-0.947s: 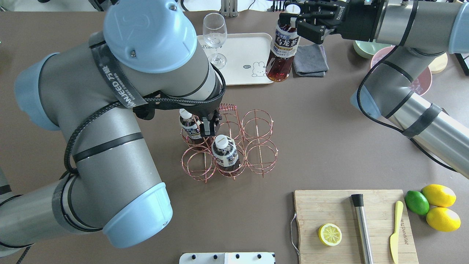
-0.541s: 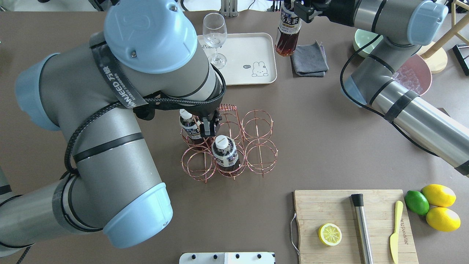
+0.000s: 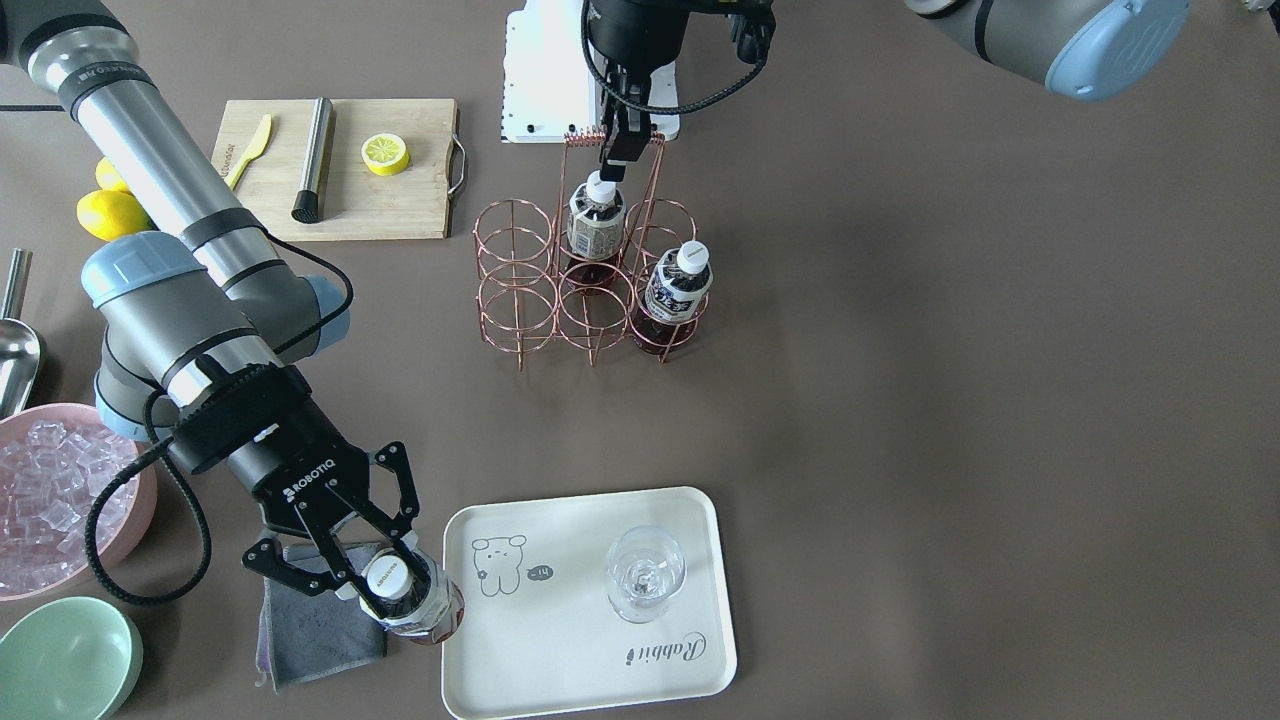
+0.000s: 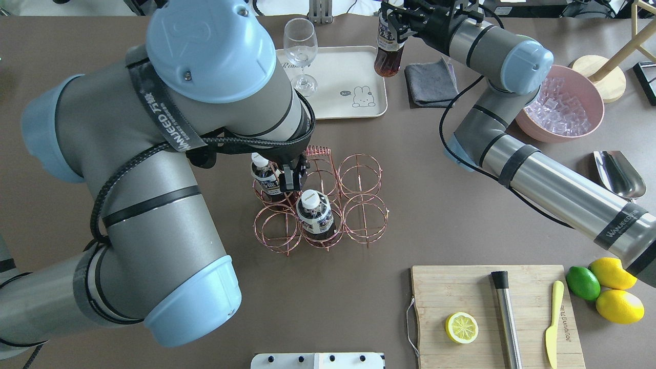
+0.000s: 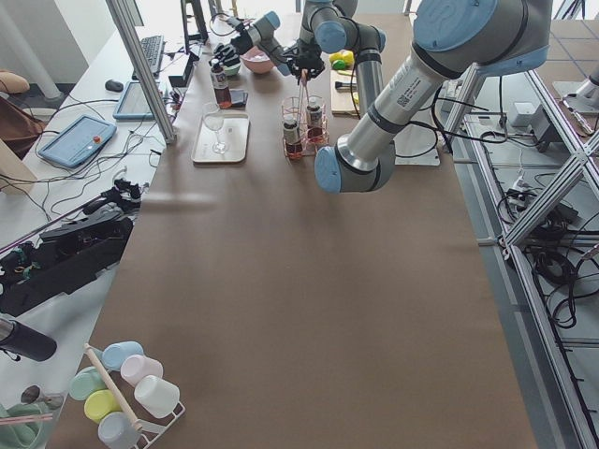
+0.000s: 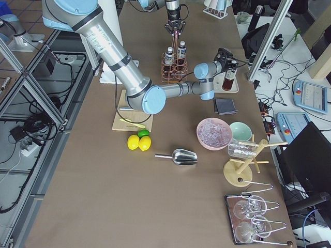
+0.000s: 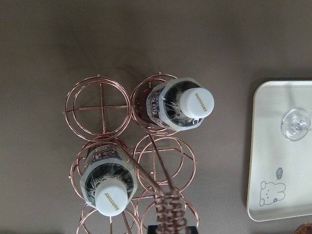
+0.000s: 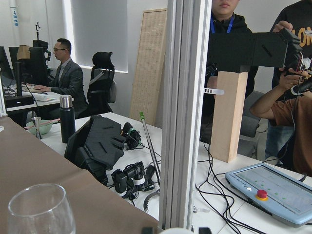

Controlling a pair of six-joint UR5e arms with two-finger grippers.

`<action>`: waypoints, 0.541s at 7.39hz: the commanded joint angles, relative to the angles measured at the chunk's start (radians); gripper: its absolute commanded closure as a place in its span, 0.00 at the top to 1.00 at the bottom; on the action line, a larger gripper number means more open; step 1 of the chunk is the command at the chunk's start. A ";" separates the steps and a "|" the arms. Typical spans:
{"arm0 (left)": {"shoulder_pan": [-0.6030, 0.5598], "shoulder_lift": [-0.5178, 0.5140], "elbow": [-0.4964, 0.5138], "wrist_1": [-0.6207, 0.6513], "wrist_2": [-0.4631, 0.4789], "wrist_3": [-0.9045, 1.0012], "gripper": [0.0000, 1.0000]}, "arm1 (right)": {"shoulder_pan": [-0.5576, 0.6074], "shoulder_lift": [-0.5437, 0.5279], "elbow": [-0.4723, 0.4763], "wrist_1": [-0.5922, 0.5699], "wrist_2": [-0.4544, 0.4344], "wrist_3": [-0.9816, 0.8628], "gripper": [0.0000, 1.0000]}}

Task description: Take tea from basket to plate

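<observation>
A small clear plastic tea bottle point(image 4: 387, 56) of amber-brown liquid, with a white cap and a white-and-blue label, is clamped just below its cap between the jaws of the right gripper point(image 3: 388, 577). It is held nearly upright at the side edge of the cream-white rectangular plate point(image 4: 348, 72), by the plate's far corner, beside a folded grey cloth point(image 4: 433, 84). Whether its base touches the plate cannot be told. The plate lies near the worktop's far edge, and a clear stemmed glass point(image 4: 300, 48) stands on it. Near the worktop's middle, the rose-gold wire basket point(image 4: 360, 174) is gripped at its coiled handle by the closed jaws of the left gripper point(image 4: 290, 180). Two matching bottles point(image 4: 266, 179) point(image 4: 316, 215) are seated in its ring cells.
</observation>
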 commanded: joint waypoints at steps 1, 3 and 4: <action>-0.001 0.002 0.001 0.000 -0.001 0.000 0.00 | -0.063 0.055 -0.076 0.030 -0.144 -0.001 0.00; -0.001 0.005 0.000 0.002 -0.001 0.000 0.00 | -0.108 0.067 -0.075 0.047 -0.221 -0.001 0.00; 0.001 0.005 0.000 0.002 0.001 -0.002 0.00 | -0.123 0.070 -0.075 0.048 -0.244 -0.001 0.00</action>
